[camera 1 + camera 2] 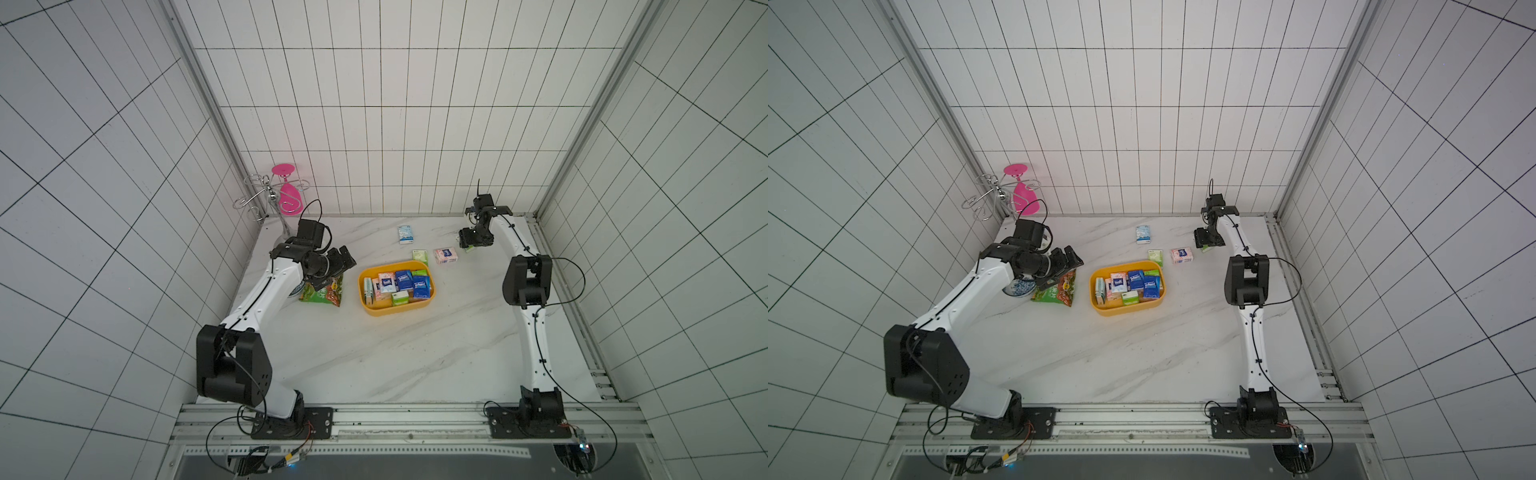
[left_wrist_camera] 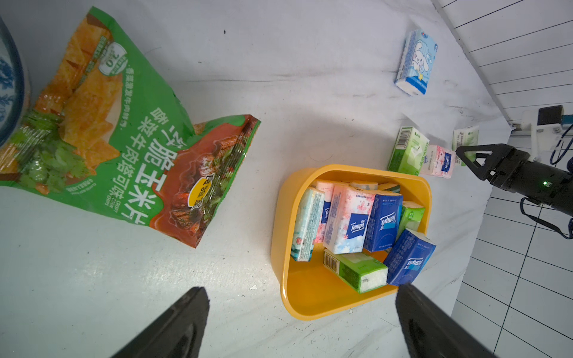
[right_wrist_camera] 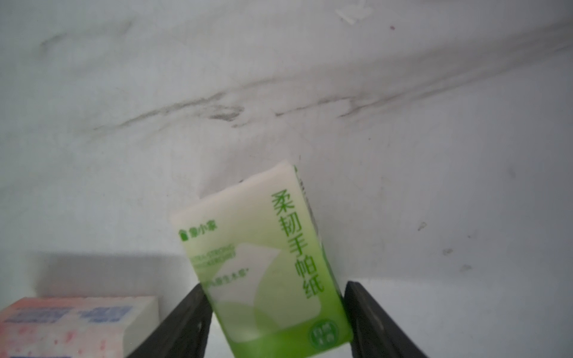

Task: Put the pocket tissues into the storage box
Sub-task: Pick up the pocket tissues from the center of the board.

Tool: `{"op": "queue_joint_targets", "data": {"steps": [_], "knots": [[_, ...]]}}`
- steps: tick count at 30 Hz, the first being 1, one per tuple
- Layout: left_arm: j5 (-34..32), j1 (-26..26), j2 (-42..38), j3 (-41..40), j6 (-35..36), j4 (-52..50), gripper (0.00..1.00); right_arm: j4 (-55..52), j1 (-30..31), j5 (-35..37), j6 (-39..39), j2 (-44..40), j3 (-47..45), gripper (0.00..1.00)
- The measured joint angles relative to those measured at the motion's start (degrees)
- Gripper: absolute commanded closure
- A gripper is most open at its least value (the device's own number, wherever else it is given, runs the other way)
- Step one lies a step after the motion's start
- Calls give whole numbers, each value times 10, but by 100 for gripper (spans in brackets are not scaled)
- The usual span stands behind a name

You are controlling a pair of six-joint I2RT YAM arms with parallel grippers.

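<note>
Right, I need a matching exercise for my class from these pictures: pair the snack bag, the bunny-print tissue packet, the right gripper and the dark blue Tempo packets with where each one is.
Things
1. snack bag
2. bunny-print tissue packet
3. right gripper
4. dark blue Tempo packets

Places
A. astride a pale green tissue packet
B. inside the yellow storage box
C. alone, towards the far edge of the table
D. beside the blue-and-white dish

Pairs: 1-D, 2-C, 3-A, 4-B
</note>
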Motion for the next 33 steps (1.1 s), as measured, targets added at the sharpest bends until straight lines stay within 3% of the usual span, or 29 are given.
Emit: {"op": "queue_joint_targets", "data": {"steps": [5, 17, 25, 33], "knots": [[0, 6, -18, -13, 0, -6, 3, 0, 6, 8, -5, 0, 0, 54], [11, 34, -35, -37, 4, -3, 3, -7, 7, 8, 29, -26, -13, 58], [31, 37, -35, -68, 4, 33, 3, -10, 20, -26, 122, -177, -111, 61], [42, 38, -54, -109, 7, 66, 3, 37, 125, -67, 219, -350, -283, 61]]}}
